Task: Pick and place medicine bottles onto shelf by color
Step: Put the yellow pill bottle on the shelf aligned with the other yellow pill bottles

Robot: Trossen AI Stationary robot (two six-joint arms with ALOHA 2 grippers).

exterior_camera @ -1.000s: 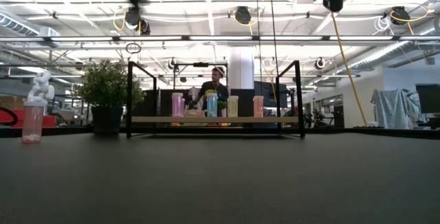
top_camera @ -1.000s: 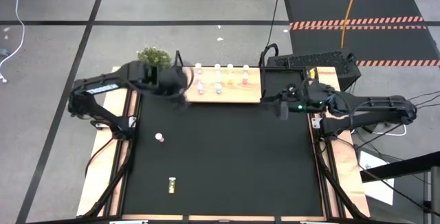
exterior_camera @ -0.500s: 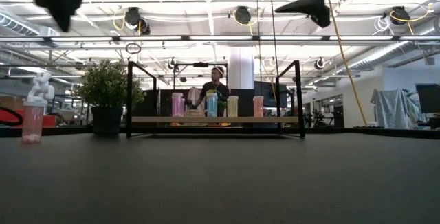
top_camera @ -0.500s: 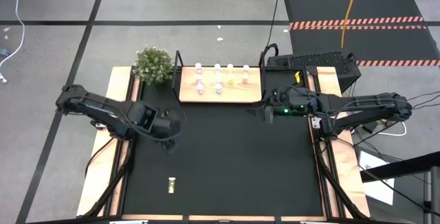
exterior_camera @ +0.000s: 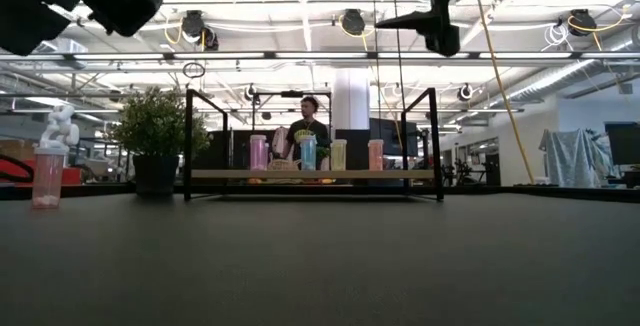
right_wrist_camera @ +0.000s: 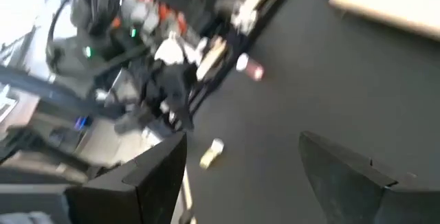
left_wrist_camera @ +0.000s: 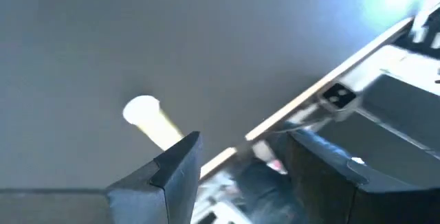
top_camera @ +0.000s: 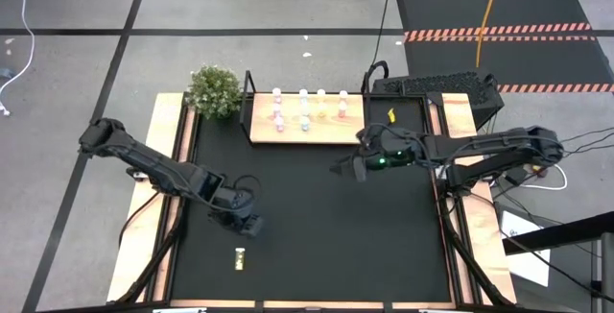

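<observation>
Hovering low over your dark surface, left gripper spread and empty just beside a yellow bottle lying flat, right gripper spread wide mid-surface, more bottles upright on the shelf at the far edge.

High camera straight down over my surface; low camera level toward shelf; both share shelf; wrist cameras close.

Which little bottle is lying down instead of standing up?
The yellow bottle near the front of the black mat, just past the left gripper. It lies on its side alone, while the bottles on the shelf all stand upright.
</observation>
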